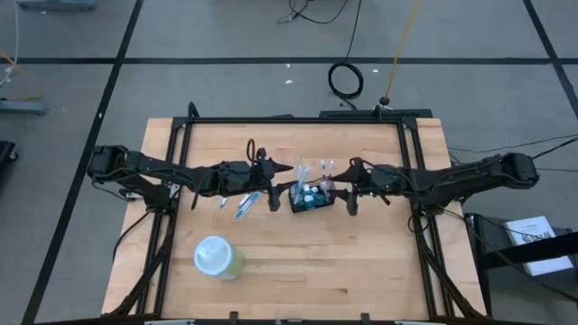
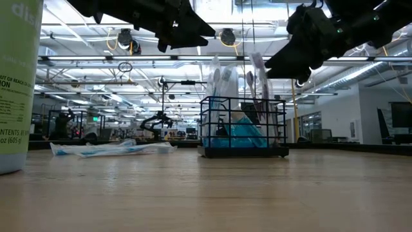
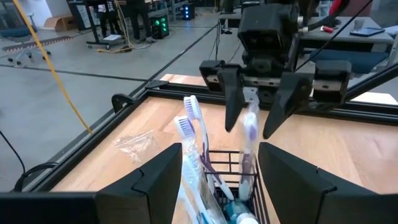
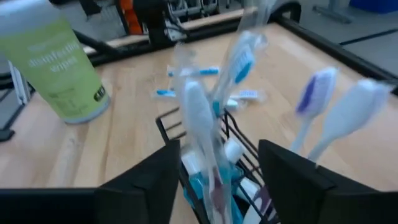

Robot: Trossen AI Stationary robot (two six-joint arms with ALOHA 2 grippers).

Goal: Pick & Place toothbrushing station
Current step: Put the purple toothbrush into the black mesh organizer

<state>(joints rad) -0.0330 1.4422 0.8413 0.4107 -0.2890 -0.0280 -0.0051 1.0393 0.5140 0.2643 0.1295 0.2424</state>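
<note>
Toothbrushing station [image 1: 312,199] sits mid-surface [image 1: 361,262], between both pincers, already holding several upright toothbrushes [image 2: 257,77] and blue-packaged item.

Left pincer [image 1: 282,192] released, empty, just beside station.

Right pincer [image 3: 254,115] released, hovering above purple brush [image 3: 249,134].

Wrapped brushes [image 1: 247,204] lie outside station; loading judged partly done.

Grey floor [image 1: 72,36] crossed by dark lines; ceiling lights [image 2: 71,38] beyond.
</note>
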